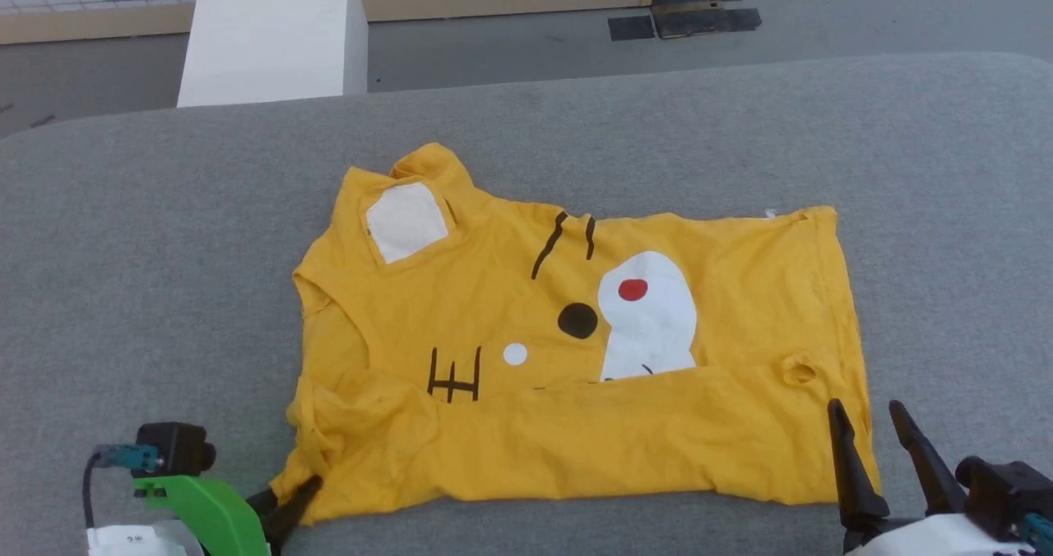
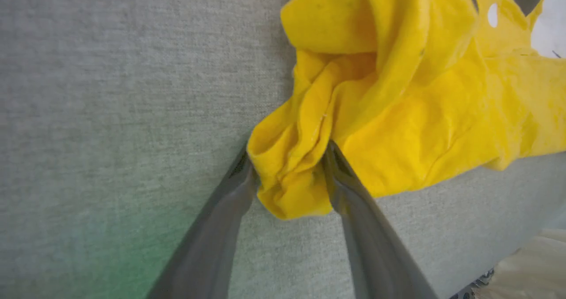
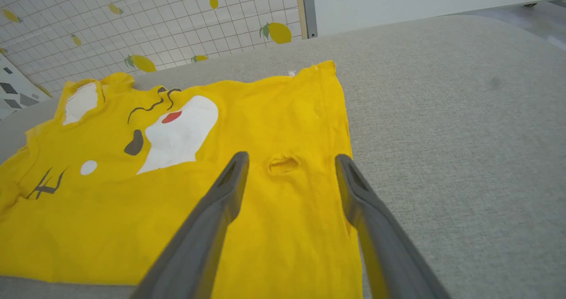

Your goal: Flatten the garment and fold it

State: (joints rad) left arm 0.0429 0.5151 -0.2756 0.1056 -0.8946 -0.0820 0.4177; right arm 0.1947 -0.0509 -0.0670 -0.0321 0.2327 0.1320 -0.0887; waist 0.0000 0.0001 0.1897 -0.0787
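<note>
our left gripper [image 2: 288, 159] is clamped on a crumpled wad at the near left corner of the bright yellow short-sleeved cotton t-shirt with a cartoon face print [image 1: 510, 293]; cloth presses against both dark fingers. our right gripper [image 1: 865, 412] hangs with its fingers spread and nothing between them, over the near right corner. the t-shirt lies on the wide grey woven fabric surface [image 1: 164, 252], mostly flat, with a near band doubled back over the lower part of the print and the left sleeve area bunched. we judge the 2 grippers sit at the 2 near corners so this edge can be drawn out straight: the left one holding, the right one lined up to take its corner.

the left wrist view gives the grip itself, folds squeezed between the fingers, where the head view offers just 1 dark fingertip at the cloth's edge. the right wrist view puts a small raised pucker [image 3: 283, 164] in the cloth between that gripper's fingers. the head view gives the whole outline and the doubled band.
</note>
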